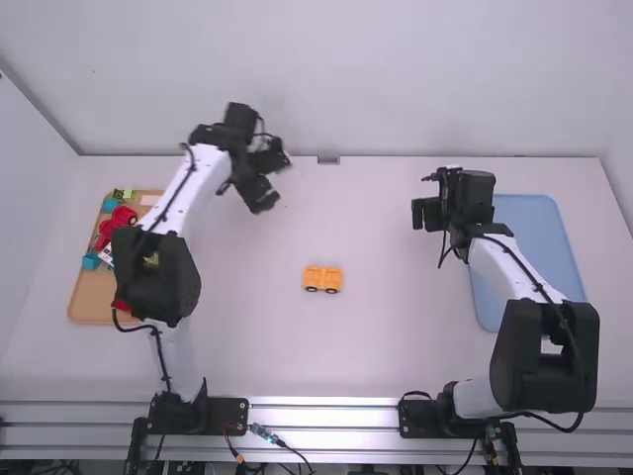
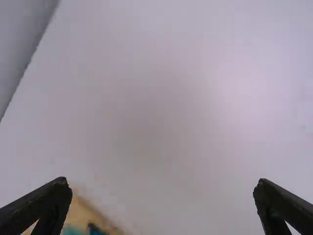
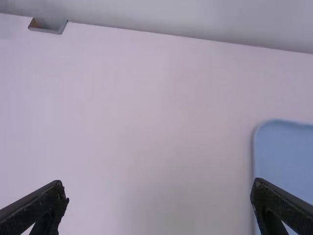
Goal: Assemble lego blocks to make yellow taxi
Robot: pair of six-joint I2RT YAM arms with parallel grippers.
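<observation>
- Fingers wide apart on the left gripper (image 2: 162,182), nothing between them; it hangs over the far left of the table (image 1: 396,346), to the right of the tan tray's (image 1: 91,287) far end.
- The right gripper (image 3: 157,183) is spread wide too and holds nothing, just left of the blue tray (image 1: 524,247) at its far end.
- The taxi (image 1: 322,279) sits upright near the middle of the table, well apart from both trays, its wheels (image 1: 331,290) down.
- Done, as far as shows: yellow blocks and wheels form one small car shape. Whether every joint is pressed home, I cannot tell.
- Left: probably little or nothing of the build; at most a check for a loose or missing top piece.
- Red blocks (image 1: 124,216) and some teal and green ones lie in the tan tray, likely spares for this job.
</observation>
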